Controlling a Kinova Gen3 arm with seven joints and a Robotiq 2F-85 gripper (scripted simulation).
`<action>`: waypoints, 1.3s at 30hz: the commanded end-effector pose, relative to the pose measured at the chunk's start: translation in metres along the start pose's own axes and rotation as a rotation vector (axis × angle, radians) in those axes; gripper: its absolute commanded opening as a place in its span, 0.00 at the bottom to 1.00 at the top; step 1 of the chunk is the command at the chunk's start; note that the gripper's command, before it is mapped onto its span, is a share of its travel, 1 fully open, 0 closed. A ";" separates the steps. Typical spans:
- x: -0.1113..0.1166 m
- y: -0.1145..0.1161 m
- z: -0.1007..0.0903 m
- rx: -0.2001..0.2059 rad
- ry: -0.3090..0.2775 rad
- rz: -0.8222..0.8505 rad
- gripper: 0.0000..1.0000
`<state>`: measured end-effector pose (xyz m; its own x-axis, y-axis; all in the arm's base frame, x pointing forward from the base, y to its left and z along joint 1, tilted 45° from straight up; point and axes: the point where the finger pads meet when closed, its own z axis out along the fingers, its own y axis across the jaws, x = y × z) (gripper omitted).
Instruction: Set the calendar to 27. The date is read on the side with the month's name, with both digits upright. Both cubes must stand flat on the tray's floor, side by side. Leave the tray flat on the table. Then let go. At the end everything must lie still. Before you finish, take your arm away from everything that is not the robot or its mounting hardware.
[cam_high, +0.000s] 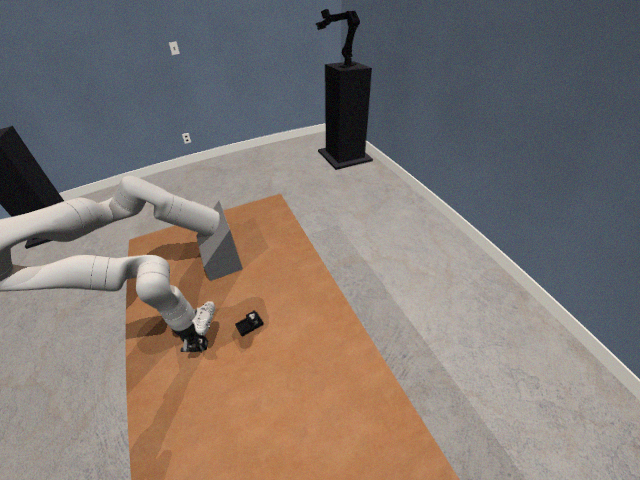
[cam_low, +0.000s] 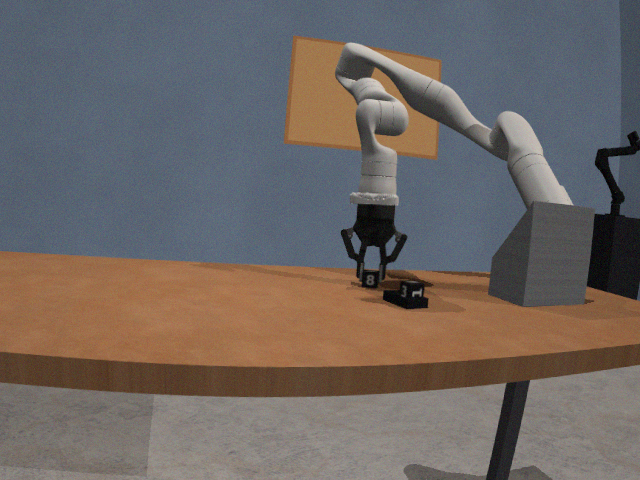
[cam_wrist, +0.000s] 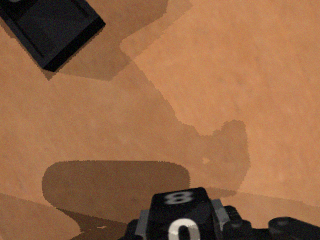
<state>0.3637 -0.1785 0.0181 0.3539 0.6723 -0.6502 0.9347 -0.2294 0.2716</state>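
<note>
Hand (cam_high: 193, 345) (cam_low: 371, 273) (cam_wrist: 182, 220): partly closed, pads on number cube (cam_low: 369, 279) (cam_wrist: 182, 215). Calendar tray (cam_high: 244, 326) (cam_low: 404, 299) (cam_wrist: 55, 35): long axis diagonal to table's (cam_high: 289, 392) (cam_low: 206, 320) (cam_wrist: 280, 100) edges.

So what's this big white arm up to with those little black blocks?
The arm's gripper has its fingers closed around a numbered cube, showing an 8 and a 0, beside the small black tray. Another numbered cube sits in that tray. The calendar isn't set to 27 yet.
</note>
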 end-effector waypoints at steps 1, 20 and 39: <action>0.001 0.001 -0.005 -0.004 0.002 0.000 0.28; 0.000 0.001 -0.093 -0.004 0.002 0.000 0.28; 0.001 0.001 -0.099 -0.004 0.002 0.004 0.28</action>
<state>0.3610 -0.1091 0.0881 0.3569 0.6724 -0.6484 0.9335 -0.2300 0.2753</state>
